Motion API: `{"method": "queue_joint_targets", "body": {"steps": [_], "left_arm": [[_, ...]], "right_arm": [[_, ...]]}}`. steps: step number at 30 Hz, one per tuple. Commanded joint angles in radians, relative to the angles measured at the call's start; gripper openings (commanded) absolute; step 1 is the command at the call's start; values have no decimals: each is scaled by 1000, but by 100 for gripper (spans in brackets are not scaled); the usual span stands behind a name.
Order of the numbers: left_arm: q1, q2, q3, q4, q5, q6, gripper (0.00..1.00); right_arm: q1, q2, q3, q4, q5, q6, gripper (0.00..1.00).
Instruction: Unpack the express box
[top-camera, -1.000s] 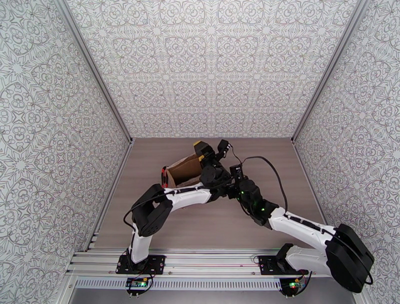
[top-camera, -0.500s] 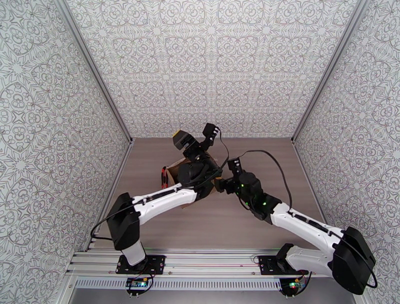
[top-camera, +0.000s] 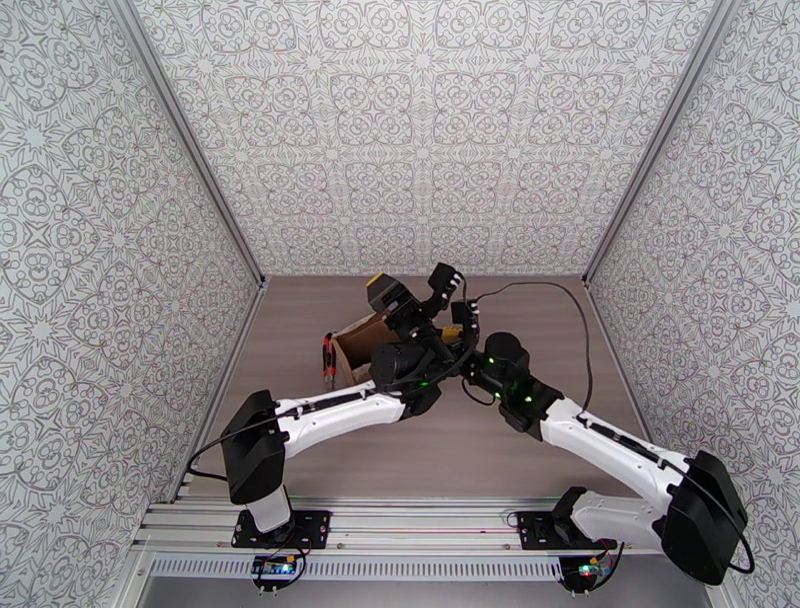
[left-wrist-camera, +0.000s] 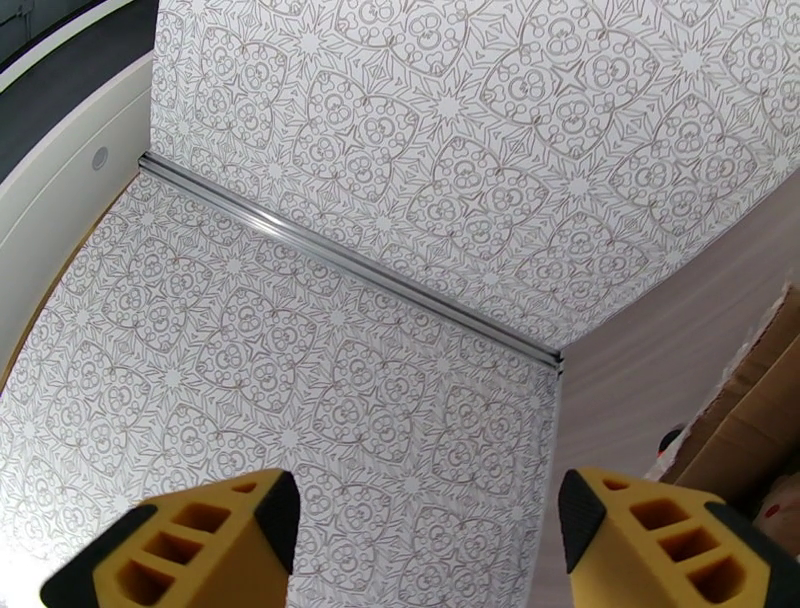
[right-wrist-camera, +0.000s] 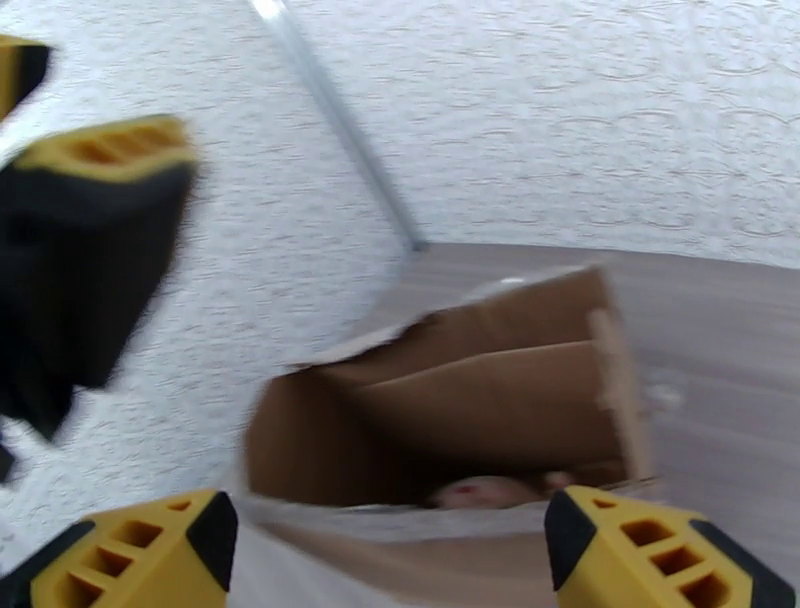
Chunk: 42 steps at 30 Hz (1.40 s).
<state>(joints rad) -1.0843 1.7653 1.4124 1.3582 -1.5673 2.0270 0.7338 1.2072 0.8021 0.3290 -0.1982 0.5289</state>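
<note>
Box: express box (top-camera: 353, 350) on the table (top-camera: 300, 430), about 10 o'clock from table centre in the top view; flaps open, brown inside showing.
Long axis: roughly 8-to-2 o'clock in the top view, judged from the part the arms leave uncovered.
Right gripper: right gripper (right-wrist-camera: 390, 535) low at the box, jaws apart, clamped on nothing.
Left gripper: left gripper (top-camera: 415, 287) lifted above the box, jaws apart with nothing between, aimed toward 10-11 o'clock at the back-left wall corner.
Key relation: box opening dead ahead, at 12 o'clock of the right fingertips in the right wrist view. Near flap with its shiny tape just between the tips; contact impossible to tell.
From the left gripper: only a box corner, at 4 o'clock in the left wrist view.
Nearer arm: right, by judgement.
Contents: pale pink rounded item (right-wrist-camera: 480, 492) at the bottom of the opening, too blurred to name.
Beside the box: small red item (top-camera: 327, 358) at its 9 o'clock end, touching or just beside.
Coming move: probably a straight reach into the opening, between the side flaps.
</note>
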Motion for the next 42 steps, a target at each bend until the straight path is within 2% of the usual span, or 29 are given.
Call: {"method": "queue_joint_targets", "body": {"steps": [1, 5, 9, 18, 23, 28, 36, 42], "left_arm": [[-7, -12, -25, 22, -91, -116, 74], [-15, -57, -82, 22, -91, -221, 75], [-64, -83, -107, 22, -95, -312, 76], [-288, -153, -224, 22, -100, -492, 78], [-333, -255, -335, 22, -97, -584, 79], [-361, -272, -362, 22, -58, -603, 81], [-385, -125, -247, 21, 55, -567, 82], [-423, -65, -186, 21, 68, -596, 83]], "right_arm": [[5, -44, -70, 91, -148, 62, 83], [27, -99, -100, 13, -103, 41, 82], [30, -136, -136, -65, -32, 2, 83], [30, -152, -117, -242, 49, -95, 84], [30, -192, -131, -278, 87, -83, 84], [32, -250, -138, -306, 98, -66, 84], [44, -263, -138, -340, 98, -31, 84], [47, -271, -110, -384, 125, -49, 85]]}}
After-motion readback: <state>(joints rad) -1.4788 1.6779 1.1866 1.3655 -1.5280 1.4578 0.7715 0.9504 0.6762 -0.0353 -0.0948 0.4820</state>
